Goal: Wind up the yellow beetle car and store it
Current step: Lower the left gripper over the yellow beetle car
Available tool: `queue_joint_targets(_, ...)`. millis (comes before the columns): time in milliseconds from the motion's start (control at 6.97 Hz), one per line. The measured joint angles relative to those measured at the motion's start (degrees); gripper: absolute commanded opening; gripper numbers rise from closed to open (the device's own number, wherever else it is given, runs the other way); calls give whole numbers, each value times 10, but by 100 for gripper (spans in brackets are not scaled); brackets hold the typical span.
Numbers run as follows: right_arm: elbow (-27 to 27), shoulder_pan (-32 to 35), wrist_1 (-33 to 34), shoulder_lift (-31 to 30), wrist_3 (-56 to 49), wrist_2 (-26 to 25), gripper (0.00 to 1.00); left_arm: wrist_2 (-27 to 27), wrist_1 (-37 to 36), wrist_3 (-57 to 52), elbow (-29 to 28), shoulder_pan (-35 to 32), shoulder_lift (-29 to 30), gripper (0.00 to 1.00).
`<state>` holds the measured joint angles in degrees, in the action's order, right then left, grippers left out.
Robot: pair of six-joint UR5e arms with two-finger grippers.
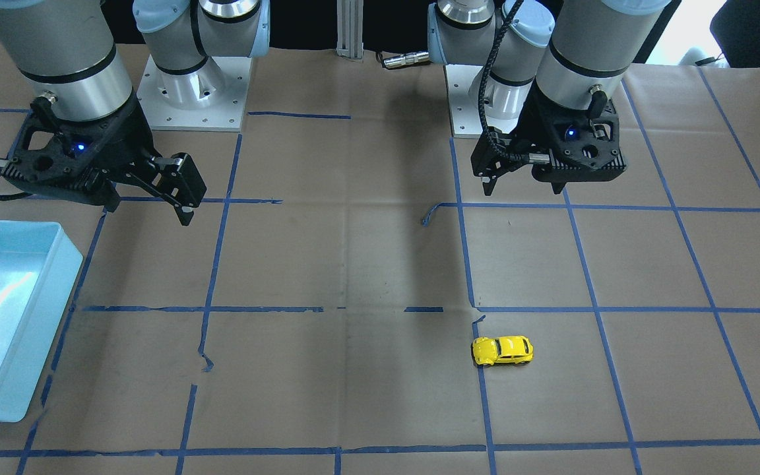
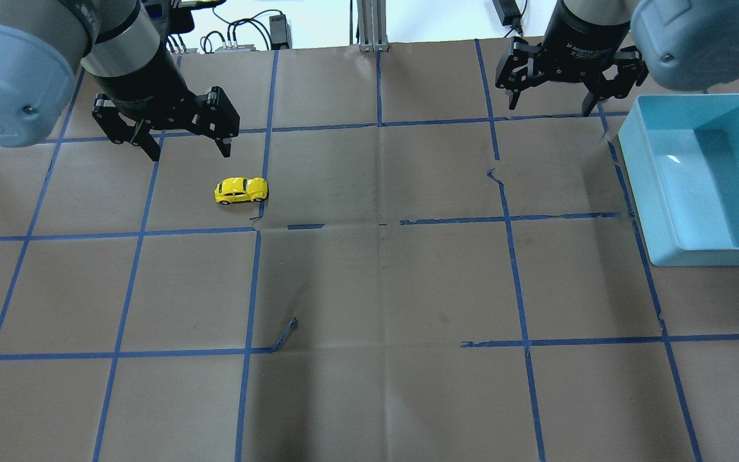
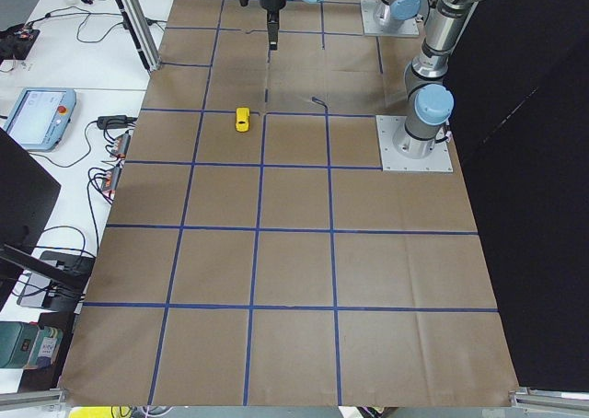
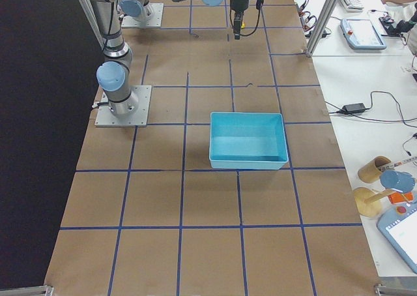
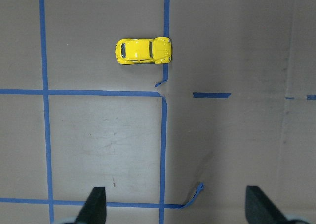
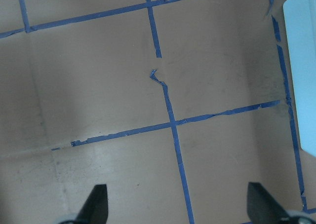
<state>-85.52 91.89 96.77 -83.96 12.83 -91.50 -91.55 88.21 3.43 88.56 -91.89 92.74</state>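
The yellow beetle car point(image 2: 241, 190) is sitting on the bench point(image 2: 382, 289) at a tape line point(image 5: 166, 17), near the left pincer point(image 2: 188, 151), which is hovering spread. The right pincer point(image 2: 550, 106) is hovering spread beside the blue bin point(image 2: 696, 251).

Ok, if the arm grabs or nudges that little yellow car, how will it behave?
The yellow beetle car stands on its wheels, so a nudge along its length would probably roll it. Its rounded, glossy shell looks stiff but maybe slippery. Smaller than the open left gripper, it is likely light.
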Motion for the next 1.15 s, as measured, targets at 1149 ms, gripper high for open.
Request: queue_joint_targets(1149, 1, 0, -28, -3, -2, 4, 100, 0, -50, -380, 31, 6, 34, 99)
